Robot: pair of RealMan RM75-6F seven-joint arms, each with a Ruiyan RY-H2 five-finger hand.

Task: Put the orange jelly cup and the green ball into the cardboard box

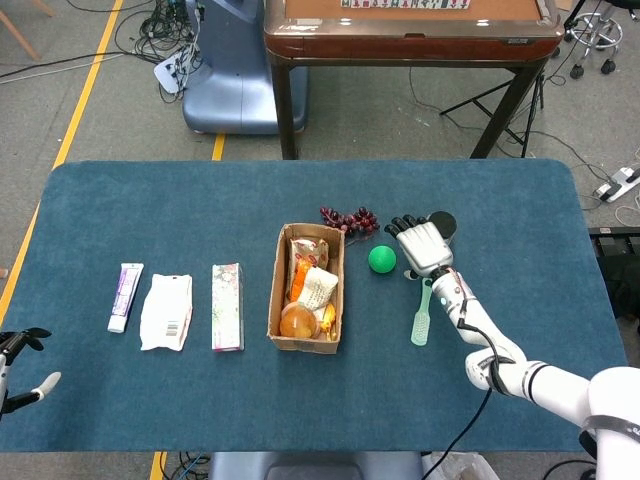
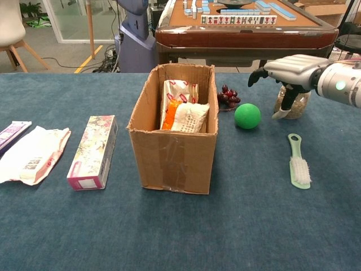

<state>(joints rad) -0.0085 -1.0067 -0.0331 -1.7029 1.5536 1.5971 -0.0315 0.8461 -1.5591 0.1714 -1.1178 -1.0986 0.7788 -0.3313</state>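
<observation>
The green ball [image 1: 381,259] [image 2: 247,116] lies on the blue table, just right of the open cardboard box [image 1: 273,300] [image 2: 175,161]. At the box's near end sits an orange round thing that looks like the jelly cup [image 1: 298,322], among snack packets; the chest view hides it behind the front wall. My right hand [image 1: 422,246] [image 2: 287,68] hovers palm down just right of and above the ball, fingers apart, holding nothing and not touching the ball. My left hand [image 1: 20,358] hangs at the table's near left edge, fingers apart and empty.
A lidded glass jar [image 1: 441,224] [image 2: 291,104] stands right behind my right hand. Dark grapes [image 1: 349,220] [image 2: 228,96] lie behind the ball. A green brush [image 1: 423,312] [image 2: 299,164] lies nearer. Left of the box lie a floral carton [image 1: 227,307], white packet [image 1: 167,311] and tube [image 1: 124,296].
</observation>
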